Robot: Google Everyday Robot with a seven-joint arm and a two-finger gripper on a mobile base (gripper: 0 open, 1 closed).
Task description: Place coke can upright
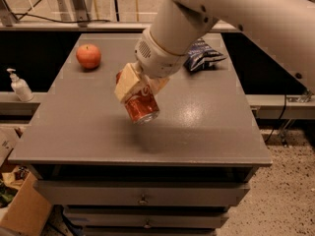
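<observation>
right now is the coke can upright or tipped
Tipped: the coke can slants, silver end toward camera, clamped in the gripper above the table.

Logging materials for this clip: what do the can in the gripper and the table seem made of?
The coke can, held tilted in the gripper above the table, looks like painted aluminium: glossy red wall, silvery end. The table looks like grey laminate or painted metal, semi-matte with soft glare.
</observation>
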